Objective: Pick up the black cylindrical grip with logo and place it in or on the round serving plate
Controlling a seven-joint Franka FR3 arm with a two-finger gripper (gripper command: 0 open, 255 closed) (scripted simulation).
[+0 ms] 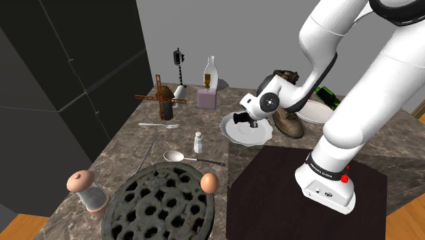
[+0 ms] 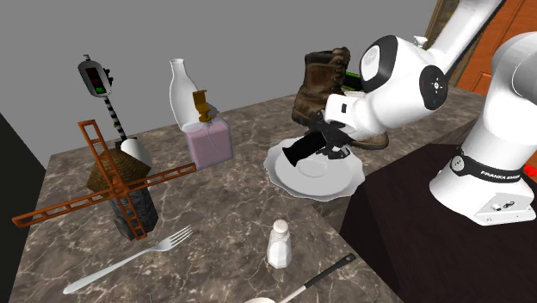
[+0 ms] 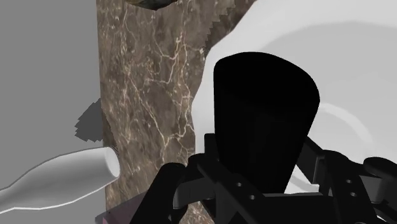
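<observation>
Over the white plate (image 2: 337, 191), the hand (image 2: 321, 145) pinches the black grip (image 2: 298, 153) between its fingers. The grip sticks out past the fingertips at a tilt, its free end low over the plate's rim; whether it touches the plate I cannot tell. In the wrist view the grip (image 3: 264, 121) stands dark between the fingers, with the plate (image 3: 347, 70) beneath it and the marbled surface (image 3: 153, 83) alongside. A brown boot (image 2: 320, 82) stands just behind the hand, at the plate's far edge. A white bottle (image 2: 182, 90) and a pink box (image 2: 211, 142) stand off to one side of the hand. A small white shaker (image 2: 278, 244) stands well apart from it.
</observation>
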